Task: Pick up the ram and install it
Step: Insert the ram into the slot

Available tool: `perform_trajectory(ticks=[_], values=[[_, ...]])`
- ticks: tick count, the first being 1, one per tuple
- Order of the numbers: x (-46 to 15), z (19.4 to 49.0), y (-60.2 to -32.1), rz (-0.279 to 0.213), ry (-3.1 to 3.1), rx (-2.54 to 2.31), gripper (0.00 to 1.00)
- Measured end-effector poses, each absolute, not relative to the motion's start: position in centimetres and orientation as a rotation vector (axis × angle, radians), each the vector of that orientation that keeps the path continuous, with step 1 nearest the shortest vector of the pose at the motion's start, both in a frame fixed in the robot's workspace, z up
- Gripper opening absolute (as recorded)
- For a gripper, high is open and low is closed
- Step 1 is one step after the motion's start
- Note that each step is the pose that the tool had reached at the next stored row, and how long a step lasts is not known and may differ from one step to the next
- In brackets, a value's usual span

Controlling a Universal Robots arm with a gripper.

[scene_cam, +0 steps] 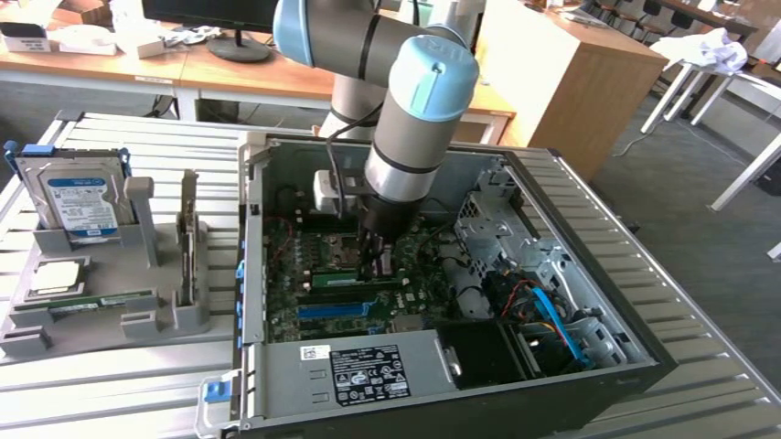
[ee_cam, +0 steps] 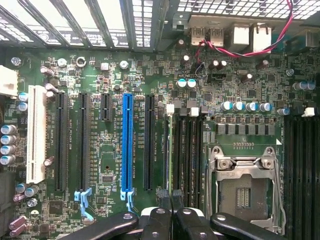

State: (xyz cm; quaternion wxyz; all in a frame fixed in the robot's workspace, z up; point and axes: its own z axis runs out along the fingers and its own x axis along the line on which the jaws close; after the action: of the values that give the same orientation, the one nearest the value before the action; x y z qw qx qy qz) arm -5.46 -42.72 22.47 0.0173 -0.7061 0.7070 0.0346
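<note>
The ram [scene_cam: 104, 302], a long thin green stick, is in a memory slot inside the computer; another such stick lies flat in the front slot of the grey holder [scene_cam: 183, 322] at the exterior view's left, outside the computer. My gripper [scene_cam: 376, 263] is at the ram, lowered inside the open computer case [scene_cam: 610, 361] just above the motherboard [scene_cam: 320, 327]. In the wrist view the gripper [ee_cam: 171, 202] has its black fingers [ee_cam: 164, 212] pressed together, and I see the thin green edge of the ram between them. They hang over the row of black memory slots [ee_cam: 186, 150], between the blue slot [ee_cam: 127, 145] and the processor socket [ee_cam: 242, 182].
The holder also carries a silver hard drive [scene_cam: 82, 203] and a dark card [scene_cam: 187, 240] standing on edge. Inside the case are red wires [ee_cam: 235, 47], blue and orange cables [scene_cam: 550, 315], and the power supply [scene_cam: 354, 373] along the front. The case walls close in around the arm.
</note>
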Motion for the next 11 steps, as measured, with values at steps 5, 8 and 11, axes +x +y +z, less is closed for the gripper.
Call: perform_trajectory(ticks=[5, 8, 11], values=[[-5.48, 22.47, -42.72, 0.108, 2.197, -2.195, 0.12], [-5.47, 22.47, -42.72, 0.108, 2.197, -2.195, 0.12], [-5.48, 22.46, -42.72, 0.108, 2.196, -2.195, 0.12]])
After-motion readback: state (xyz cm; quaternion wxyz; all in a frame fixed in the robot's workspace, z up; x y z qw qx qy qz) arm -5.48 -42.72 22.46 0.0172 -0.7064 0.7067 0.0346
